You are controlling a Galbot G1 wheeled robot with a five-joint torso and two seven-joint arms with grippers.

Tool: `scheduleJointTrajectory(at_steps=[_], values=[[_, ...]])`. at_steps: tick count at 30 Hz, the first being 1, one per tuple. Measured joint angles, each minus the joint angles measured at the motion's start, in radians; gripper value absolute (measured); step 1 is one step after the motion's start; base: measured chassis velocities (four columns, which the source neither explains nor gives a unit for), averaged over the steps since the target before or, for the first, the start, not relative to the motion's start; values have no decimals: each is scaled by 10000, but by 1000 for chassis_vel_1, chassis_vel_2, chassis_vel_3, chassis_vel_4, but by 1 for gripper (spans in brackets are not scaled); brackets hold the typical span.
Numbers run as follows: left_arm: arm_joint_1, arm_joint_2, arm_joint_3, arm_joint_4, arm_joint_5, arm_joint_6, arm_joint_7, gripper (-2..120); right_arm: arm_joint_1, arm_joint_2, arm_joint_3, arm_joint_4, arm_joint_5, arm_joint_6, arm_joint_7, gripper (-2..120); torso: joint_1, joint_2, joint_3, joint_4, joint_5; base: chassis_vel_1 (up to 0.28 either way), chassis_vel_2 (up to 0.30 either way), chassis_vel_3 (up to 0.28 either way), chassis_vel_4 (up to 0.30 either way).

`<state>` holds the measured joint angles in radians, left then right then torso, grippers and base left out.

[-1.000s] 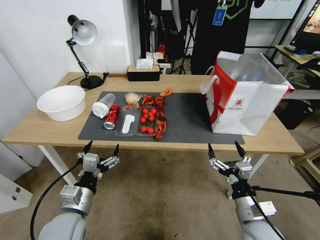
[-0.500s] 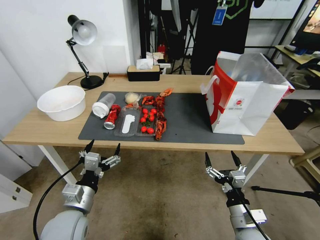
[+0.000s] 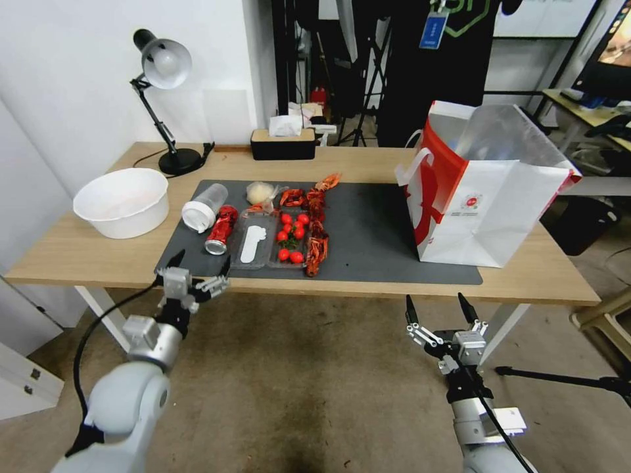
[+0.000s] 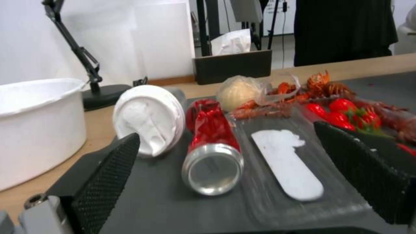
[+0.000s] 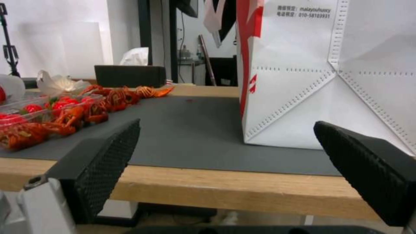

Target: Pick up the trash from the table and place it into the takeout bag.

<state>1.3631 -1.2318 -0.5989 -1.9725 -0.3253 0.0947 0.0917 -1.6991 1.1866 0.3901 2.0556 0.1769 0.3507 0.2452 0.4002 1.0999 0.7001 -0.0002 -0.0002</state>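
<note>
The long light-wood surface [image 3: 79, 253] with white legs carries a dark grey mat [image 3: 374, 236]. On the mat's right end stands the large white paper takeout bag [image 3: 490, 210] with red side panels, upright and open-topped. Toward the mat's left lie a clear plastic cup [image 3: 204, 207] with white lid and, just beside it, a red drink can [image 3: 221, 230], both on their sides. The left gripper [image 3: 197, 263] hangs at the surface's near edge before the can, jaws wide apart, empty. The right gripper [image 3: 437, 305] sits lower, off the edge, jaws spread, empty.
</note>
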Motion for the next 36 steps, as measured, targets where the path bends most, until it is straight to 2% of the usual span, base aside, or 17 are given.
scheduleJointTrajectory(at_steps=[5,22,25,27,28,31,33,35,36], values=[[-714,311,371,450,-478,442,-200,100,12,54,49,32,-22,-70,38,100,1,0,0,1,1,0,0,0,0],[-1747,715,1062,1661,-652,1113,-558,100,23,96,113,14,-34,-106,120,100,0,0,0,2,1,0,0,0,0],[-1828,733,1098,1772,-662,1138,-620,93,25,96,114,-11,-34,-106,126,100,0,0,0,2,2,0,0,0,0],[-1887,747,1110,1869,-668,1140,-641,83,32,96,115,-52,-34,-105,131,100,0,0,0,2,2,0,0,0,0],[-1887,747,1110,1869,-668,1140,-641,83,32,96,115,-52,-34,-105,131,100,0,0,0,2,2,0,0,0,0],[-1939,761,1132,1959,-684,1140,-650,69,44,105,115,-98,-34,-100,141,100,-2,0,0,2,1,0,0,0,0],[-1943,767,1137,1970,-685,1140,-650,66,49,110,114,-109,-34,-97,142,100,-2,0,0,2,2,0,0,0,0],[-1948,785,1137,1990,-685,1140,-650,54,54,116,113,-132,-34,-89,145,100,-2,1,0,2,2,0,0,0,0],[-1948,802,1136,1990,-686,1139,-647,53,53,117,112,-136,-34,-83,146,100,-2,0,-2,2,2,0,0,0,0]])
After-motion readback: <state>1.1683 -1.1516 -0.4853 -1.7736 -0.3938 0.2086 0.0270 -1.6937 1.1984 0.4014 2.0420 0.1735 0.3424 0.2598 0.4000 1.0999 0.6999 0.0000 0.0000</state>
